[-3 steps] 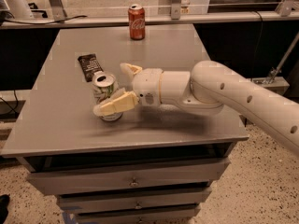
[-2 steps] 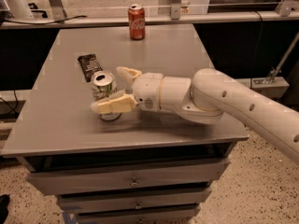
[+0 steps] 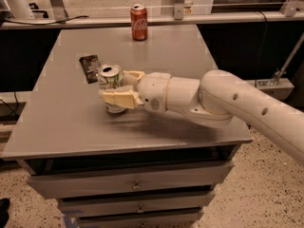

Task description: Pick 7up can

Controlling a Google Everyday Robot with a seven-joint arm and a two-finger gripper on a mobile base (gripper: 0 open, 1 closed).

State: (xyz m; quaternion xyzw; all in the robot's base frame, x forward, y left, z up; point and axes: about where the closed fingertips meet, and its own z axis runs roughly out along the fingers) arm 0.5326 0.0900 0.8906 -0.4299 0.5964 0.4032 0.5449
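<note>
Nearest the camera, the front edge of the bench (image 3: pixel 128 146) and the drawers (image 3: pixel 135 186) under it are as they were. Just beyond, left of centre, the tool (image 3: pixel 114 87) is closing around the 7up can (image 3: pixel 110 80): the near finger (image 3: pixel 118 99) crosses the front of its lower body and the far finger (image 3: pixel 133 75) is behind it, not yet pinching it. The arm (image 3: pixel 213 101) reaches in from the lower right. What has changed in the last second is small but telling. The can and the tool together now sit a little higher in the frame and slightly to the right, while everything else has kept its place, so the closing tool has likely shifted the can, but the grip has not yet taken. Whether the base is truly off the bench cannot be told, since the near finger and a shadow hide it. The can leans a little to the left, which may lead to an off-centre hold that could slip as it rises. Just behind it, toward the upper left, lies a dark packet (image 3: pixel 89 68), close to the can but apart from it. Farthest off, at the back edge, the cola can (image 3: pixel 138 23) stands upright and untouched.
</note>
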